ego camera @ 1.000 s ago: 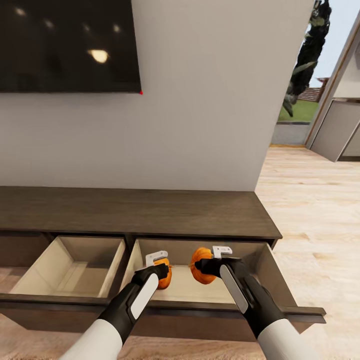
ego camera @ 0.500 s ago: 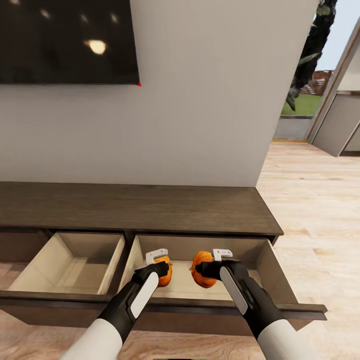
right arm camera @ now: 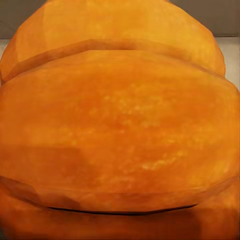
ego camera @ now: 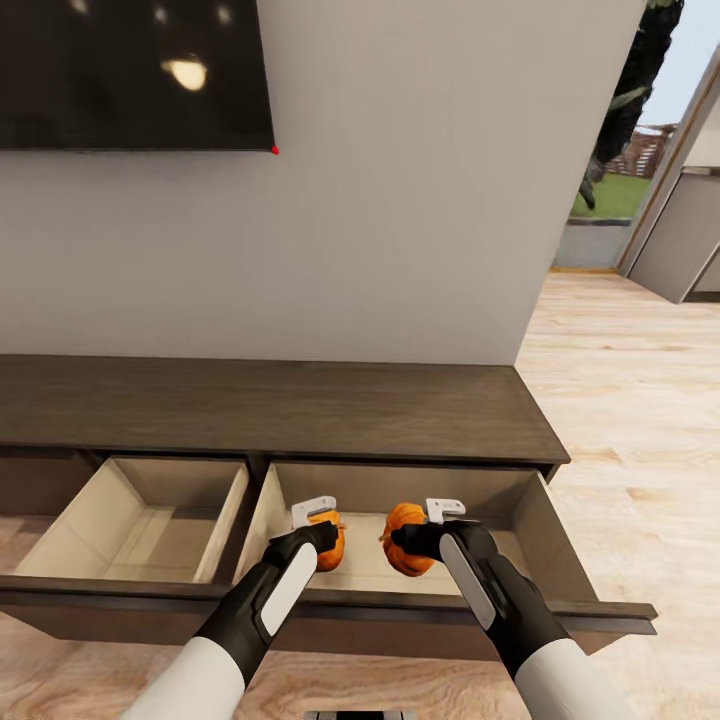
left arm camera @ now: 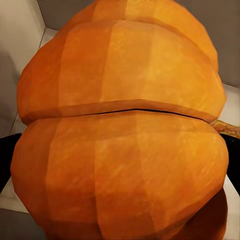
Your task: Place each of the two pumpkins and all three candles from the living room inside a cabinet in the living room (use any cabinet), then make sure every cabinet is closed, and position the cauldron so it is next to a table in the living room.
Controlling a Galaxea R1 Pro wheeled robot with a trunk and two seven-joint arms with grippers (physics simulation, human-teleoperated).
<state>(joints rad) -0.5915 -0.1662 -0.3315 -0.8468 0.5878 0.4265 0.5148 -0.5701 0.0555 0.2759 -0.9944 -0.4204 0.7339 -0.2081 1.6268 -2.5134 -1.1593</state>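
Head view: both arms reach into the right-hand open drawer (ego camera: 545,520) of the low dark-brown cabinet (ego camera: 270,410). Left gripper (ego camera: 318,530) is clamped on the smaller pumpkin (ego camera: 330,541), which sits just ahead of its fingers, over the pale drawer floor. Right gripper (ego camera: 425,535) is clamped on the larger pumpkin (ego camera: 403,540), just to its inner side, also over the drawer floor; can't tell if either pumpkin touches the floor of the drawer. The two pumpkins are near each other with a gap between. Left drawer (ego camera: 140,520) is also pulled out, off to the left gripper's outer side. Black TV screen (ego camera: 130,75) hangs on the grey wall (ego camera: 420,200) above the cabinet; light wood-plank floor (ego camera: 640,420) runs off beyond the right arm toward a glass door (ego camera: 625,130). Left wrist view: orange ribbed pumpkin (left arm camera: 120,130) right up against the camera, dark fingers (left arm camera: 6,155) showing at both flanks, pale drawer wall (left arm camera: 20,35) behind. Right wrist view: larger pumpkin (right arm camera: 120,125) pressed close, a strip of pale drawer surface (right arm camera: 227,50) past its edge; fingers not discernible here.
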